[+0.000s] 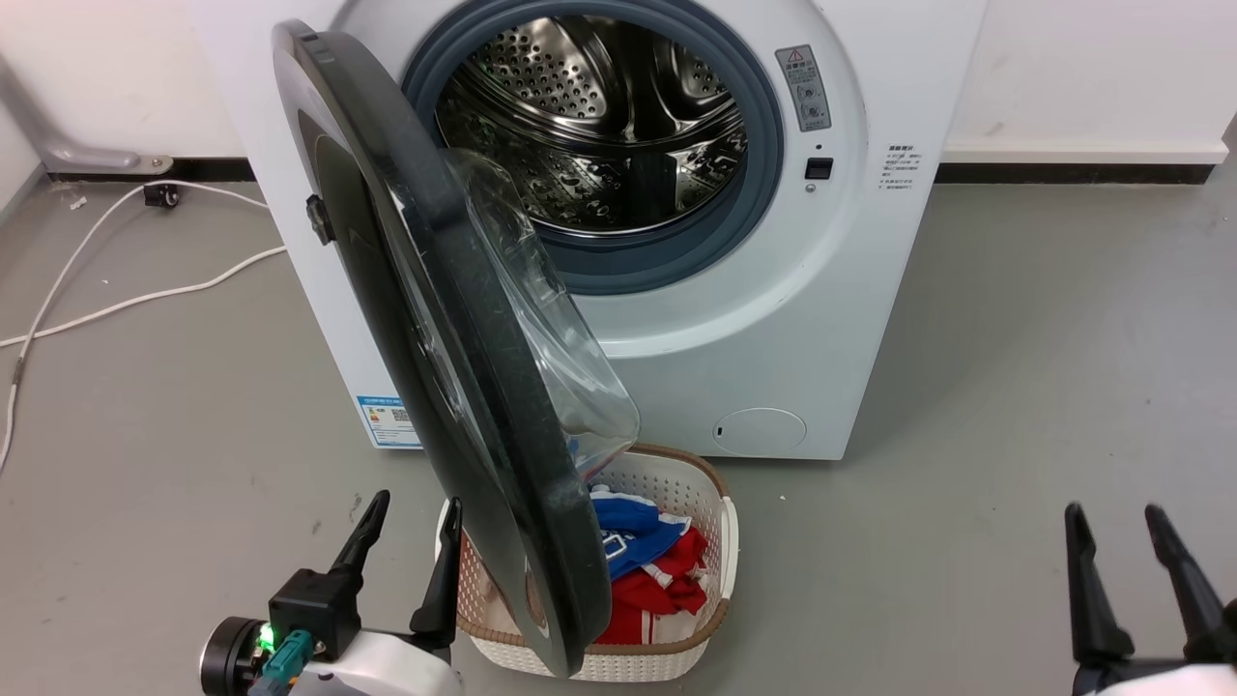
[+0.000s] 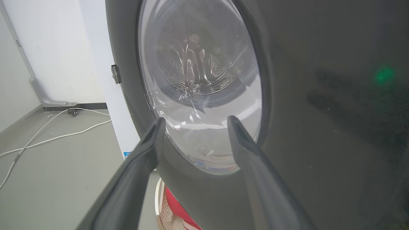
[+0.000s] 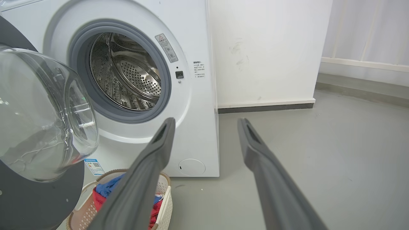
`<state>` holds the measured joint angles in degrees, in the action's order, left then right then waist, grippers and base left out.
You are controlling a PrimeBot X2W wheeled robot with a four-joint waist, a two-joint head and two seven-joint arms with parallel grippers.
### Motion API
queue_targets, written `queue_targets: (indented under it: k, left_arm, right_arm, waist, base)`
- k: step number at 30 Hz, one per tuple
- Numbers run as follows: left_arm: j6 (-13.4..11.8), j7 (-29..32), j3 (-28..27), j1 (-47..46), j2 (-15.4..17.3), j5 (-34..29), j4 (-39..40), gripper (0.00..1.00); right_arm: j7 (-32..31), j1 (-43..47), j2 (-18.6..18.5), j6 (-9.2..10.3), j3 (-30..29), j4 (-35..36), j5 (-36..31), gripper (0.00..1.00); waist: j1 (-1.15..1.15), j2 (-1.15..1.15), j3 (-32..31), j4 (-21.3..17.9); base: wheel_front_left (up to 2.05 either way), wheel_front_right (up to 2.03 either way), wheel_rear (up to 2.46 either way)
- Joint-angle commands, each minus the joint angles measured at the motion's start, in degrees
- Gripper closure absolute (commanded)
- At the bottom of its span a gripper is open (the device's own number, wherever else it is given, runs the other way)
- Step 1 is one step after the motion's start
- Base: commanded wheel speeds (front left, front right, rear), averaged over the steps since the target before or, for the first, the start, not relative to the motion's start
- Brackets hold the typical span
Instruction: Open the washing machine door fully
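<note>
Left hand (image 1: 417, 499) and right hand (image 1: 1111, 508) low at either side, fingers wide apart.

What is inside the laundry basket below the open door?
The laundry basket holds red and blue clothes. The washing machine door covers its left part, so anything there is hidden.

The washing machine door (image 1: 483, 387) stands out left of the washing machine's (image 1: 821, 319) opening, above the laundry basket (image 1: 727, 541) on the floor before it (clothes (image 1: 657, 570) lie inside). The left claw (image 1: 416, 499) is just left of the door, the right claw (image 1: 1113, 508) well apart rightward.
</note>
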<state>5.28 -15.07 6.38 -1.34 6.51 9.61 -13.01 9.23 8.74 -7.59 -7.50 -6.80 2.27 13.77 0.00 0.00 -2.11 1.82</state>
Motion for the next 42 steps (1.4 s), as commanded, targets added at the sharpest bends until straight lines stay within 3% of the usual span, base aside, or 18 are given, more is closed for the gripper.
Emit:
queue_targets:
  k: [1, 8, 21, 22, 23, 24, 33, 42]
  left_arm:
    - [-0.1, -0.13, 0.04, 0.58, 0.36, 0.06, -0.1, 0.0]
    - [-0.26, -0.12, 0.26, 0.79, 0.78, 0.39, -0.4, 0.0]
    - [-0.42, 0.34, 1.0, 0.67, 0.77, 1.34, -1.15, 0.02]
    - [-0.41, 0.47, 1.05, 0.56, 0.81, 1.28, -1.2, 0.56]
    - [-0.51, 0.49, 1.01, 0.44, 0.81, 1.48, -1.18, 0.86]
    - [-0.59, 0.49, 0.98, 0.35, 0.8, 1.59, -1.21, 1.0]
    - [-2.33, 1.02, -0.11, -0.96, 1.12, 2.24, 0.82, 1.0]
    - [-4.68, 1.59, -2.19, -5.45, 2.51, 2.01, 12.63, 1.0]
  right_arm:
    - [-0.73, 1.83, 1.04, 0.0, -0.32, 1.52, -2.02, 0.0]
    - [-2.77, 5.61, 3.77, 0.01, 0.83, 5.0, -5.32, 0.0]
    - [-4.47, 6.32, 4.6, 0.01, 1.45, 6.95, -6.57, 0.0]
    - [-4.55, 6.35, 4.61, 0.01, 1.39, 6.99, -6.61, 0.0]
    - [-4.43, 6.32, 4.64, 0.01, 1.33, 7.1, -6.62, 0.0]
    - [-4.5, 6.3, 4.66, 0.01, 1.24, 7.15, -6.7, 0.0]
    - [-4.9, 6.38, 4.76, 0.01, 1.22, 7.41, -7.13, 0.0]
    - [-4.71, 6.25, 4.78, 0.01, 1.12, 6.82, -5.83, 0.0]
  waist:
    - [0.0, 0.0, 0.0, -0.03]
    - [0.0, 0.0, -0.02, -0.45]
    - [0.0, 0.0, -0.19, -0.42]
    - [0.0, 0.0, -0.16, -0.42]
    - [0.0, 0.0, -0.1, -0.43]
    - [0.0, 0.0, -0.04, -0.45]
    - [0.0, 0.0, -0.15, -0.3]
    - [0.0, 0.0, -0.39, 0.78]
  base:
    - [0.0, 0.0, 0.0]
    - [0.0, 0.0, 0.0]
    - [0.0, 0.0, 0.0]
    - [0.0, 0.0, 0.0]
    - [0.0, 0.0, 0.0]
    - [0.0, 0.0, 0.0]
    - [0.0, 0.0, 0.0]
    - [0.0, 0.0, 0.0]
